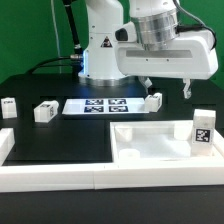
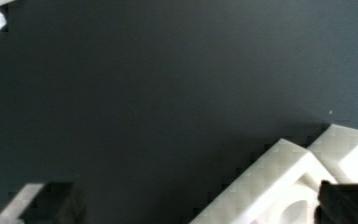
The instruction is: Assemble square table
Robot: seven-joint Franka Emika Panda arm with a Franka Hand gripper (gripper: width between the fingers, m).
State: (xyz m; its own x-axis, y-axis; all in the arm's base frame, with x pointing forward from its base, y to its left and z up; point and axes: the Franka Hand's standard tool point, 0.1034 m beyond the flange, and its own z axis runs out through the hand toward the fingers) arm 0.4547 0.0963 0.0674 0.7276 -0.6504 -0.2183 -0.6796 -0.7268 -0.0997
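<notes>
Worktop: black worktop [image 1: 60, 135], wide, with a bare middle.
Wall: long white border wall [image 1: 50, 178] runs along the near edge and up the left side.
Top: large white plastic square table top [image 1: 150, 148] with a raised rim lies near right, just inside the wall.
Board: flat white marker board [image 1: 100, 104] lies far centre.
Tool: the tool [image 1: 167, 88] hangs above the worktop beyond the top, jaws spread fully and gripping nothing. In the wrist view the tool [image 2: 194, 200] has a white edge beside one finger; I cannot tell which part that is.
Legs: all short, white and tagged. The leftmost leg [image 1: 8, 107] is far left, the second leg [image 1: 45, 112] is beside it, and the middle leg [image 1: 153, 100] is just right of the board. The upright leg [image 1: 202, 128] stands on the top's right side; whether it is seated is unclear.
Risk: a descent from here could land one finger on the middle leg instead of straddling it, and that would knock the leg away. A wide swing right might topple the upright leg.
Count: one top, four legs, one board, one wall, one tool.
</notes>
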